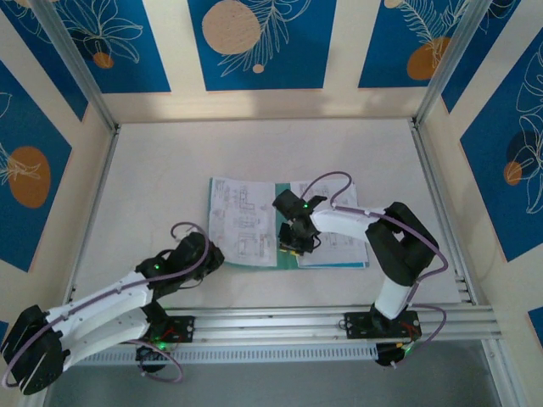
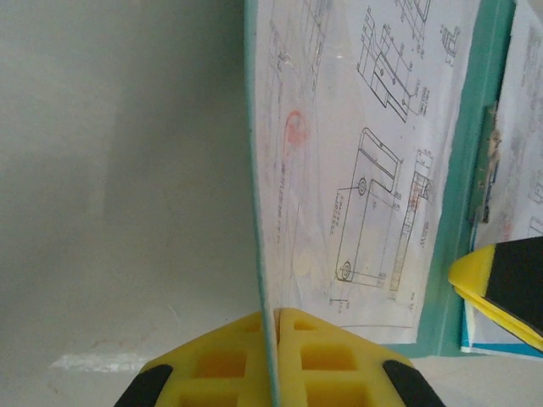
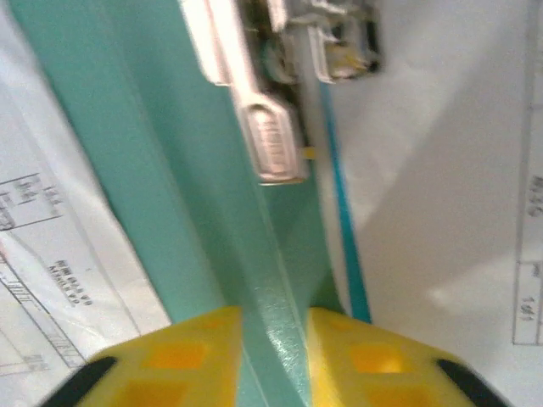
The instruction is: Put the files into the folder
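White matte tabletop [image 1: 170, 170], walled by blue leaf-print panels [image 1: 110, 42].

Top view: thin flat teal-green folder [image 1: 288, 259] is lying open at mid-table, with white printed paper sheets [image 1: 242, 220] covering both halves. Left gripper [image 1: 214, 254] is reaching to the folder's near left corner. Right gripper [image 1: 297, 240] is sitting over the near end of the spine.

Left wrist view: left gripper [image 2: 277, 339] is pinching fully closed on the left cover's teal edge, which is standing up on edge. A sheet with machine-part drawings [image 2: 365, 170] is lying against that cover. A yellow-and-black finger [image 2: 501, 288] is showing at right.

Right wrist view: right gripper [image 3: 273, 348] is standing narrowly parted, straddling the folder's [image 3: 144, 153] raised spine crease. A metal clip [image 3: 271, 136] is lying just beyond, beside a blue-edged sheet [image 3: 441, 212].
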Controlling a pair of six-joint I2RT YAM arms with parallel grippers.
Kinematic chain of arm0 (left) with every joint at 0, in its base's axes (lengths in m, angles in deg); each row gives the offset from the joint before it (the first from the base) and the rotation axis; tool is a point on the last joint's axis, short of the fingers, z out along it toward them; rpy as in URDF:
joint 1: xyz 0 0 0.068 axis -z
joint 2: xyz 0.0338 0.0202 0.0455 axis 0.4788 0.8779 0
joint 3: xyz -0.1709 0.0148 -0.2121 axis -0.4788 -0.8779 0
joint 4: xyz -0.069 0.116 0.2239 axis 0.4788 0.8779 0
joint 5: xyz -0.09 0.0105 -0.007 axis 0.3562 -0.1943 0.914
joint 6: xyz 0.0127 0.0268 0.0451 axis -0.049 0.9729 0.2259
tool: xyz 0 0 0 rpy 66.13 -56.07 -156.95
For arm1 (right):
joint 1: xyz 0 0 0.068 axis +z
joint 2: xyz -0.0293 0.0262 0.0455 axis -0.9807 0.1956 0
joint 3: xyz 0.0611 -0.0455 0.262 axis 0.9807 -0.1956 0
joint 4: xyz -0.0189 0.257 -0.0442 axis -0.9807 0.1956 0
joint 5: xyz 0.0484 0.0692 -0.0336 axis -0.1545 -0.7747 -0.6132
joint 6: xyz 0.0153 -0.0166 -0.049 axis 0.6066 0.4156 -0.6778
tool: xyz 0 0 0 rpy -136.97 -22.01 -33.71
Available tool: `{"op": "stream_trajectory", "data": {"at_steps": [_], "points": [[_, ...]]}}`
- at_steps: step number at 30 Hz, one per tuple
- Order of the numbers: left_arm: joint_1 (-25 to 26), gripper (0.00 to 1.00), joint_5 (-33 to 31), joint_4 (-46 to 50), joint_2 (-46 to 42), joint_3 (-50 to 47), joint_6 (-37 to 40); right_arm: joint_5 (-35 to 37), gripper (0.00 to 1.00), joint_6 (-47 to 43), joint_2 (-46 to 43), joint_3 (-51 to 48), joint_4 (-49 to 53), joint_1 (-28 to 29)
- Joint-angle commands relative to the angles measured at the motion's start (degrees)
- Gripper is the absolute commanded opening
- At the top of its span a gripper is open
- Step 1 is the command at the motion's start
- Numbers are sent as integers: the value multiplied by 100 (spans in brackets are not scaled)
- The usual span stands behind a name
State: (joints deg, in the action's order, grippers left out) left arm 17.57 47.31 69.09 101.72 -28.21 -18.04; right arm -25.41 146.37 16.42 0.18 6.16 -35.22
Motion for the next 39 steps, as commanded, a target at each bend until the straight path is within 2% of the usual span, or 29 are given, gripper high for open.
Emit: {"op": "stream_trajectory", "data": {"at_steps": [1,4,8,13,18,23,28,32,36,39], "points": [[142,0,-507,1119,-70,432,219,-286,37,-119,-223,303,226,18],[216,0,-778,1728,-95,750,256,-506,44,-95,-621,269,191,-147],[274,0,-1243,2767,-212,1274,342,-550,46,-200,-1133,-75,258,-602],[301,0,-1640,3849,-255,1928,610,-748,39,-461,-1522,-909,186,-1686],[357,0,-2063,4641,-81,2560,869,-763,35,-719,-1622,-1380,101,-2294],[476,0,-2350,5060,428,3283,1187,-826,31,-736,-1218,-1584,-213,-2376],[961,0,-2489,5037,1080,3818,1288,-856,27,-613,-837,-1453,-359,-2058],[1613,13,-2714,4984,1622,4242,1082,-796,21,-492,-711,-1437,-385,-1902],[2268,31,-2789,4668,2170,4675,955,-808,16,-471,-606,-1450,-422,-1855],[2601,36,-2714,4274,2562,4901,956,-783,15,-476,-621,-1468,-399,-1875]]}}
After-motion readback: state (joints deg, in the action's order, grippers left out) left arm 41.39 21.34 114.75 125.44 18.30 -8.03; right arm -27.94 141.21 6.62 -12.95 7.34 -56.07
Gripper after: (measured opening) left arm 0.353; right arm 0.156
